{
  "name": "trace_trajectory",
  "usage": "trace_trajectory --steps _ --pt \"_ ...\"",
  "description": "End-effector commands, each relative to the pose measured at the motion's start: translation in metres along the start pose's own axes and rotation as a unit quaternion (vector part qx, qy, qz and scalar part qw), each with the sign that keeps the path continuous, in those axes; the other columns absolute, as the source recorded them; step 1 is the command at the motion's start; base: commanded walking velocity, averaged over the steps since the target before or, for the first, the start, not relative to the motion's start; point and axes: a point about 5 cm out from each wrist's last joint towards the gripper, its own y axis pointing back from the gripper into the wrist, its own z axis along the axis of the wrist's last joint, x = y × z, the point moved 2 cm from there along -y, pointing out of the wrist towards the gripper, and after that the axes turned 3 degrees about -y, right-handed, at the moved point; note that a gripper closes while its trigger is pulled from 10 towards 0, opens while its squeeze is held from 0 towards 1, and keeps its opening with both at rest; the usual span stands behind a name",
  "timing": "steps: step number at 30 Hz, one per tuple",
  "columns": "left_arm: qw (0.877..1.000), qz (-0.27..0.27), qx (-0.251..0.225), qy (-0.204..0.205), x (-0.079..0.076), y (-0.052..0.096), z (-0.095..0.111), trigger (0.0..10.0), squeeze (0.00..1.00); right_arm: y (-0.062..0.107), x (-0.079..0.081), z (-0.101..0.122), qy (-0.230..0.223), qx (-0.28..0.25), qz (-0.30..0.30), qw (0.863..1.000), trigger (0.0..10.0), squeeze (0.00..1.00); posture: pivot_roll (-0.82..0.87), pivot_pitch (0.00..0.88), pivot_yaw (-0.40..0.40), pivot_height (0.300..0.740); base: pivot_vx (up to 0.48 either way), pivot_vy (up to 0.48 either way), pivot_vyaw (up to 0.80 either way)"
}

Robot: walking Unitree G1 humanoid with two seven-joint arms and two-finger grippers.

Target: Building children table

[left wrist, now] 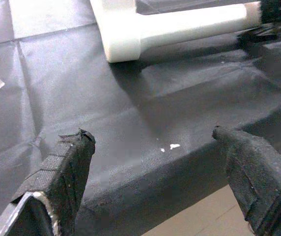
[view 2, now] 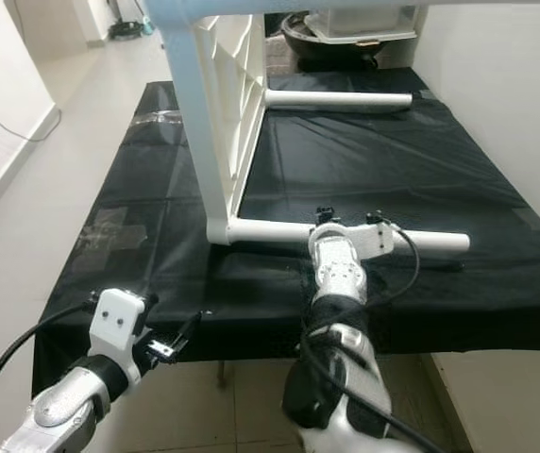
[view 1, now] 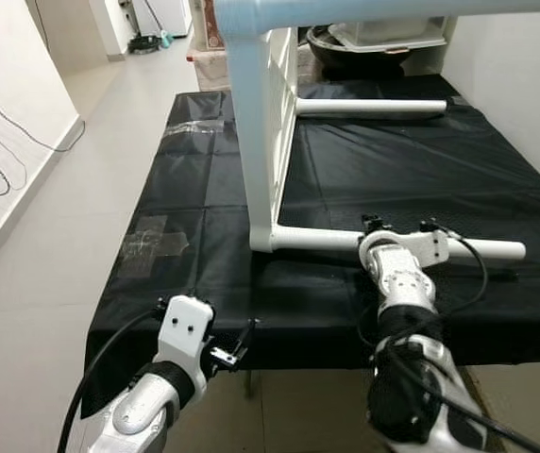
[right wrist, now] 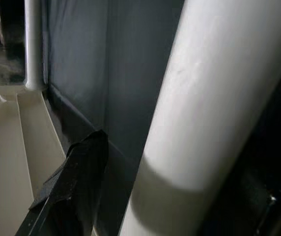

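- Right claw (view 1: pixel 397 229) sits at the near white leg (view 1: pixel 482 249), roughly midway along it. The right wrist view shows the tube close against one black finger (right wrist: pixel 74 184), so the claw appears wrapped around the leg; a firm clamp cannot be confirmed.
- Left claw (view 1: pixel 237 344) hangs open and empty at the near edge of the black-covered bench (view 1: pixel 327 179), on the robot's left of that leg, fingers spread over the cloth.
- Children's table frame (view 1: pixel 265 123) stands on its side on the bench. The near leg runs from its lower corner toward the robot's right, lying flat on the cloth.
- A second leg (view 1: pixel 374 108) lies beyond the near leg, toward the far end of the bench, also reaching out from the frame.
- Judgement: the step in hand is seating or tightening the near leg in its corner socket.
- Recommendation: keep the tube in line with the socket, turn about its own axis, and brace the frame with the free left claw to prevent sliding on the cloth.
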Motion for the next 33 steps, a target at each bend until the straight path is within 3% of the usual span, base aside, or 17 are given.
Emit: trace_trajectory --steps 1,3,5,12,13,14,16,18,20,24,26,27,28,30,31,32,33 --pt "1.000 0.004 0.011 -0.001 0.002 0.001 -0.006 10.0 0.00 0.003 -0.028 -0.013 -0.005 0.030 -0.055 0.998 10.0 0.00 0.21 0.098 0.024 0.740 0.000 0.000 0.00" --pt "1.000 0.006 0.011 0.000 0.003 -0.002 -0.008 10.0 0.00 0.018 -0.036 -0.011 0.003 0.028 -0.058 0.998 10.0 0.00 0.20 0.088 0.023 0.740 0.000 0.000 0.00" --pt "1.000 0.006 0.011 0.000 0.003 -0.002 -0.008 10.0 0.00 0.018 -0.036 -0.011 0.003 0.028 -0.058 0.998 10.0 0.00 0.20 0.088 0.023 0.740 0.000 0.000 0.00" --pt "1.000 0.007 0.013 -0.001 0.006 -0.008 -0.011 10.0 0.00 0.043 -0.052 -0.002 0.008 0.025 -0.076 0.997 10.0 0.00 0.19 0.057 0.025 0.740 0.000 0.000 0.00" --pt "1.000 0.008 0.012 -0.003 0.006 -0.010 -0.012 10.0 0.00 0.048 -0.044 0.001 0.063 0.023 -0.041 0.997 10.0 0.00 0.18 0.045 0.021 0.740 0.000 0.000 0.00" --pt "1.000 0.008 0.012 -0.003 0.006 -0.010 -0.012 10.0 0.00 0.048 -0.044 0.001 0.063 0.023 -0.041 0.997 10.0 0.00 0.18 0.045 0.021 0.740 0.000 0.000 0.00" --pt "1.000 0.009 0.010 -0.006 0.007 -0.012 -0.013 10.0 0.00 0.054 -0.038 0.001 0.113 0.025 -0.007 0.993 10.0 0.00 0.18 0.038 0.019 0.740 0.000 0.000 0.00" --pt "1.000 0.011 0.009 -0.007 0.007 -0.012 -0.013 10.0 0.00 0.058 -0.035 0.001 0.134 0.030 0.011 0.990 10.0 0.00 0.18 0.038 0.019 0.740 0.000 0.000 0.00" --pt "1.000 0.013 0.012 -0.009 0.008 -0.014 -0.015 10.0 0.00 0.061 -0.040 -0.002 0.163 0.037 0.006 0.986 10.0 0.00 0.18 0.026 0.018 0.740 0.000 0.000 0.00" --pt "1.000 0.017 0.007 -0.010 0.008 -0.015 -0.015 10.0 0.00 0.065 -0.054 -0.002 0.174 0.042 -0.027 0.983 10.0 0.00 0.18 0.016 0.010 0.740 0.000 0.000 0.00" --pt "1.000 0.024 0.000 -0.010 0.009 -0.016 -0.014 10.0 0.00 0.065 -0.048 0.004 0.243 0.018 0.001 0.970 10.0 0.00 0.17 0.009 0.012 0.740 0.000 0.000 0.00" --pt "1.000 0.024 0.000 -0.010 0.009 -0.016 -0.014 10.0 0.00 0.065 -0.048 0.004 0.243 0.018 0.001 0.970 10.0 0.00 0.17 0.009 0.012 0.740 0.000 0.000 0.00" --pt "0.999 0.031 -0.009 -0.009 0.010 -0.015 -0.012 10.0 0.00 0.071 -0.027 0.009 0.373 -0.044 0.078 0.923 10.0 0.00 0.17 0.004 0.010 0.740 0.000 0.000 0.00" --pt "0.999 0.031 -0.009 -0.009 0.010 -0.015 -0.012 10.0 0.00 0.071 -0.027 0.009 0.373 -0.044 0.078 0.923 10.0 0.00 0.17 0.004 0.010 0.740 0.000 0.000 0.00" --pt "0.999 0.033 -0.012 -0.009 0.011 -0.015 -0.012 10.0 0.00 0.075 -0.020 0.009 0.426 -0.066 0.109 0.896 10.0 0.00 0.17 0.003 0.010 0.740 0.000 0.000 0.00" --pt "0.999 0.038 -0.016 -0.013 0.011 -0.014 -0.011 10.0 0.00 0.081 -0.013 0.006 0.483 -0.092 0.144 0.858 10.0 0.00 0.17 0.000 0.008 0.740 0.000 0.000 0.00" --pt "0.999 0.038 -0.016 -0.013 0.011 -0.014 -0.011 10.0 0.00 0.081 -0.013 0.006 0.483 -0.092 0.144 0.858 10.0 0.00 0.17 0.000 0.008 0.740 0.000 0.000 0.00"
